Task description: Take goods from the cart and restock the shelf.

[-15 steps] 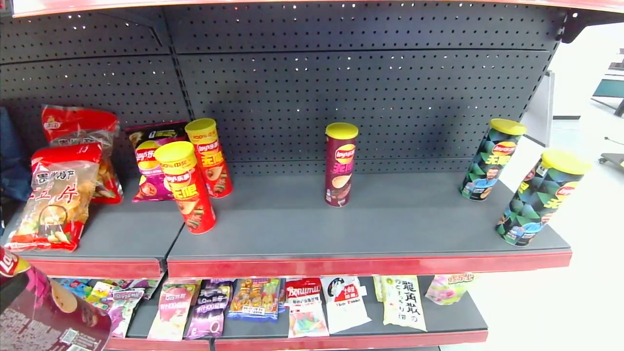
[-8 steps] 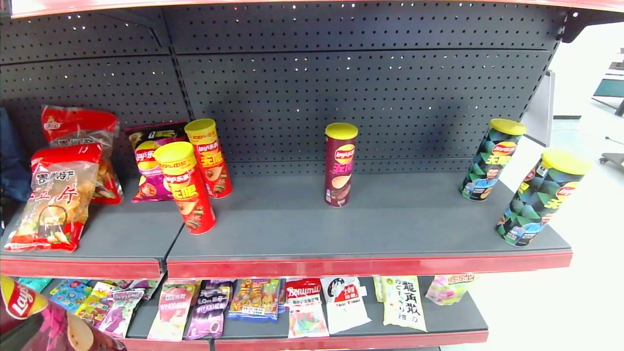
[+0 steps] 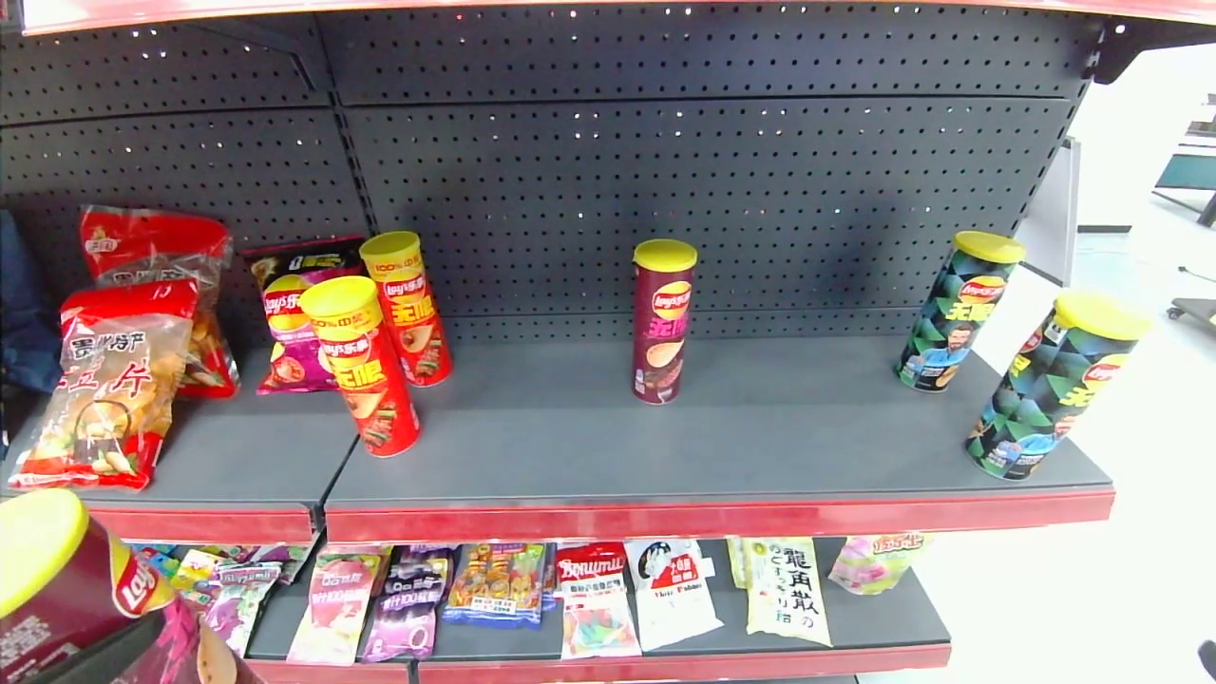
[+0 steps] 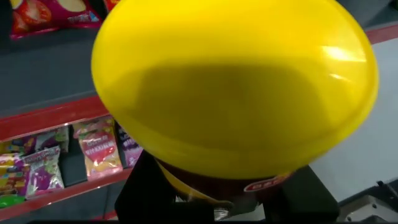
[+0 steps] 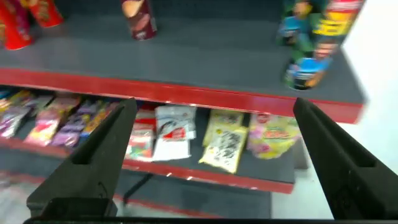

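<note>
A maroon chips can [image 3: 66,589] with a yellow lid [image 4: 233,81] is held low at the near left, below the front edge of the grey shelf [image 3: 722,437]. My left gripper [image 4: 227,202] is shut on that can, black fingers [image 4: 140,196] flanking its body under the lid. A matching maroon can [image 3: 663,321] stands upright mid-shelf. My right gripper [image 5: 214,155] is open and holds nothing. It hangs in front of the shelf's red front lip [image 5: 186,96], facing the lower shelf.
Two red cans [image 3: 361,366] and snack bags [image 3: 104,389] crowd the shelf's left end. Two dark green cans [image 3: 1054,385] stand at its right end. Bare board lies either side of the mid-shelf can. Small packets [image 3: 494,584] fill the lower shelf.
The held can has turned at the bottom left of the head view. Its printed side faced me before; now its yellow lid shows, tilted up. The shelf goods have not moved.
</note>
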`<state>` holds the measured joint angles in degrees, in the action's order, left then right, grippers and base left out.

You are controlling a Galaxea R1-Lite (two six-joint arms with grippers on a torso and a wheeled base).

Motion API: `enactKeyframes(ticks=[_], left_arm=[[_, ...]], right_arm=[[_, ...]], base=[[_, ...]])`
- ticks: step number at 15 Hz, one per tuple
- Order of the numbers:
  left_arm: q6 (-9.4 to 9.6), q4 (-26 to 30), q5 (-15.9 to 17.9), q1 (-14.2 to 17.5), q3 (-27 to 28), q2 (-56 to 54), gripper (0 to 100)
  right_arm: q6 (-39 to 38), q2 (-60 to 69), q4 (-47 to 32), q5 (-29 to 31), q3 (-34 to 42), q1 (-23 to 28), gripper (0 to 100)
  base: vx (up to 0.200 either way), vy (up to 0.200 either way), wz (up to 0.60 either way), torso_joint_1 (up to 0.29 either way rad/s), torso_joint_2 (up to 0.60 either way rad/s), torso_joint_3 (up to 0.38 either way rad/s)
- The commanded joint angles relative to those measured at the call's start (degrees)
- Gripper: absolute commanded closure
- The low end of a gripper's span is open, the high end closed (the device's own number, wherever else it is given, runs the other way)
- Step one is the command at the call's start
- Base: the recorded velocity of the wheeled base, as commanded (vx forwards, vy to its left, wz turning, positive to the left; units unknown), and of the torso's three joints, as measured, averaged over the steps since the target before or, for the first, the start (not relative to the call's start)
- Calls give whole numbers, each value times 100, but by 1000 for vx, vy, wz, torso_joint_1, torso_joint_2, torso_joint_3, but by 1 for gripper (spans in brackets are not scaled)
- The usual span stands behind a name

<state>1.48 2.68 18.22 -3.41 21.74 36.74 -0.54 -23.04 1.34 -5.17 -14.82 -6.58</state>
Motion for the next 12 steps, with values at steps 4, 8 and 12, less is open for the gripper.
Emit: enactKeyframes(ticks=[4, 8, 12], left_arm=[[160, -259, 111, -1, 41, 474, 100], [160, -259, 58, 7, 41, 483, 100], [160, -259, -21, 7, 112, 571, 100]], right_arm=[[-526, -6028, 2547, -204, -2174, -1170, 0], [-421, -7513, 2582, -230, -3527, -1284, 0], [-447, -8348, 3056, -221, -4090, -1618, 0]], base=[[0, 0, 0, 0, 0, 0], [0, 0, 0, 0, 0, 0], [0, 0, 0, 0, 0, 0]])
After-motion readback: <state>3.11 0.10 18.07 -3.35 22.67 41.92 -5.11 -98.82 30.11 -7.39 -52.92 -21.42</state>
